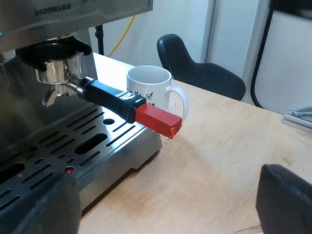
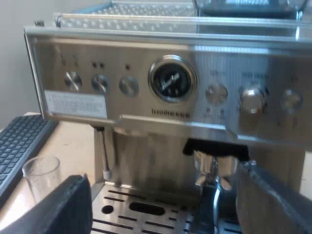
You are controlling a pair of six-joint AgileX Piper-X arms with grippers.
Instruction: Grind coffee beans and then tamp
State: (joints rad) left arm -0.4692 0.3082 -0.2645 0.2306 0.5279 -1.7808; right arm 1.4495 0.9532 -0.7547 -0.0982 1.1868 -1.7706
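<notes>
**Bright, soft light, and a lot of shine on the steel**

The left wrist view is evenly lit. The table (image 1: 219, 156) comes out pale and bright, and the mug (image 1: 148, 85) and the handle (image 1: 117, 100) only throw faint, soft-edged shadows on the wood. Under the espresso machine (image 1: 34, 126) overhang it goes pretty dark.

In the right wrist view the machine's front panel (image 2: 146, 97) catches broad whitish glare that washes over the labels by the knobs. The recess below it stays dim. The measuring glass (image 2: 43, 175) picks up a few pale highlights.
</notes>
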